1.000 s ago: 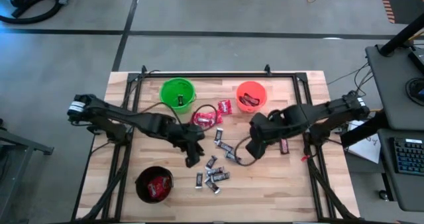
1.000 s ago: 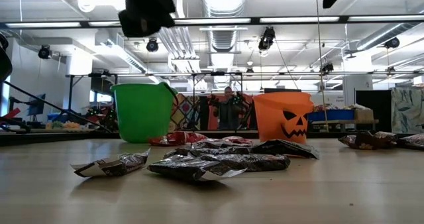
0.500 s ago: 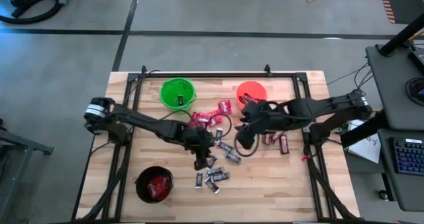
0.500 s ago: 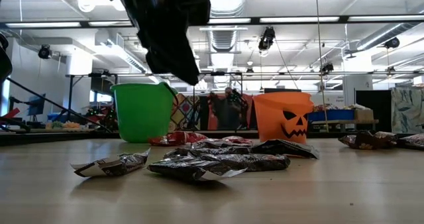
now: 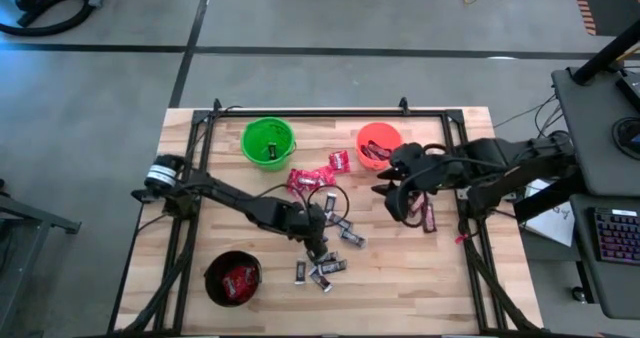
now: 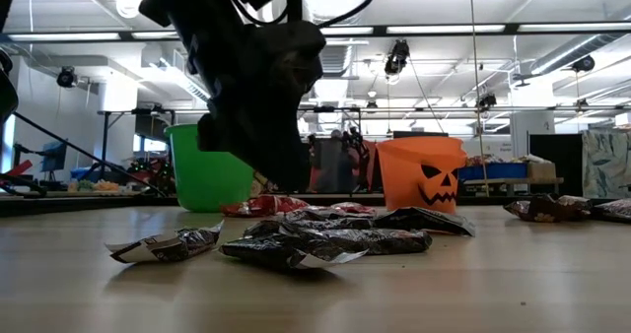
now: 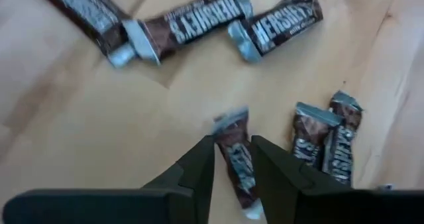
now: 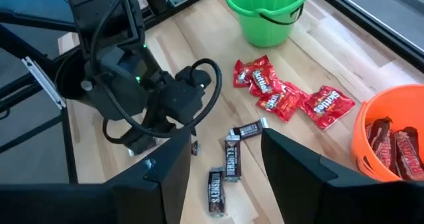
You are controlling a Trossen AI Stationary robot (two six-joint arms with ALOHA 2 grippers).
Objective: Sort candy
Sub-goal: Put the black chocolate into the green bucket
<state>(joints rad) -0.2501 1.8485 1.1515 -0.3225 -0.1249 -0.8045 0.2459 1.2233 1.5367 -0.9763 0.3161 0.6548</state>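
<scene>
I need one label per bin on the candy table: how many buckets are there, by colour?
Green bucket: 1
Orange bucket: 1
Black bucket: 1
Total: 3

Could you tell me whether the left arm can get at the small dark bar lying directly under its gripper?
Probably yes. The left gripper hangs right over that small dark bar with a finger on either side of it, jaws open, and nothing lies on top; the neighbouring bars sit apart from it.
</scene>
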